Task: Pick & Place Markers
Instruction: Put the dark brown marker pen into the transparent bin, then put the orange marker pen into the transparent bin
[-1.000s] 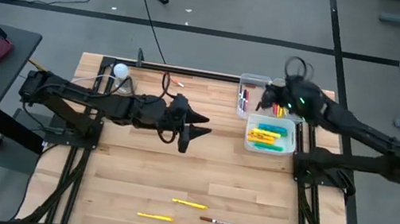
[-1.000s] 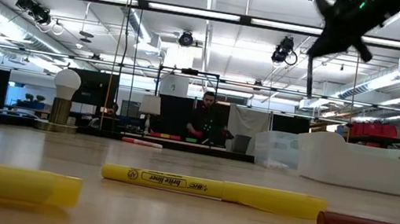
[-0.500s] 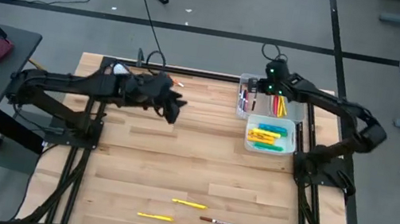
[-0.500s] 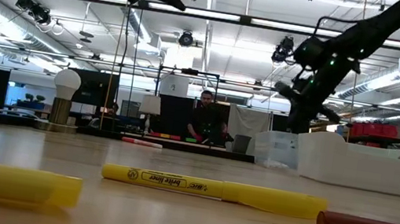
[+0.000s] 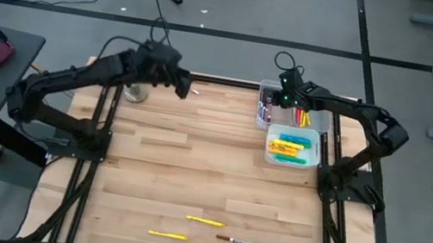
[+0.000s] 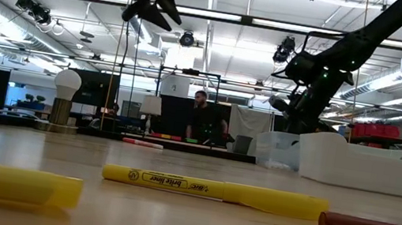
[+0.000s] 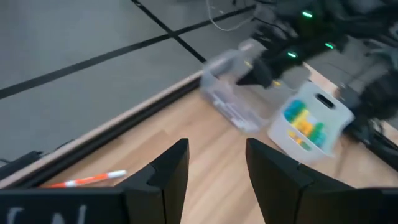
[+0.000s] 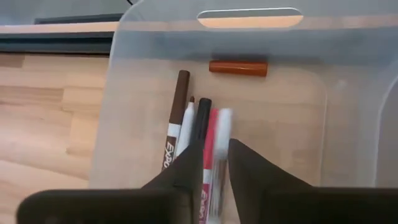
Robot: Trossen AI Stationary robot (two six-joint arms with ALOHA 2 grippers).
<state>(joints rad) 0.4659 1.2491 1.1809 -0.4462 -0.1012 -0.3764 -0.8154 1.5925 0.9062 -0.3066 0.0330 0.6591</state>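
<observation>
My left claw [image 5: 185, 90] hangs above the far edge of the desk [image 5: 191, 170] with its fingers spread and nothing between them. Just ahead of it and a little lower, near the far rail, lies a red-and-white pen [image 5: 193, 91]; in the left wrist view that pen [image 7: 84, 180] lies crosswise to the fingers, its long axis along the desk edge. I judge this the next pick for the left arm, which is much the nearer.

Nearer me than both claws, three more pens lie flat: a thin yellow one [image 5: 205, 221], a second yellow one [image 5: 168, 235] and a brown-and-white one, all well apart from either arm.

My right claw [image 5: 283, 100] sits over the clear bin [image 8: 124, 68], fingers slightly parted; a pink-and-white pen [image 8: 214, 155] lies between them, lengthwise, among the pens already in the bin. The fingers are opening; it is not gripped.
</observation>
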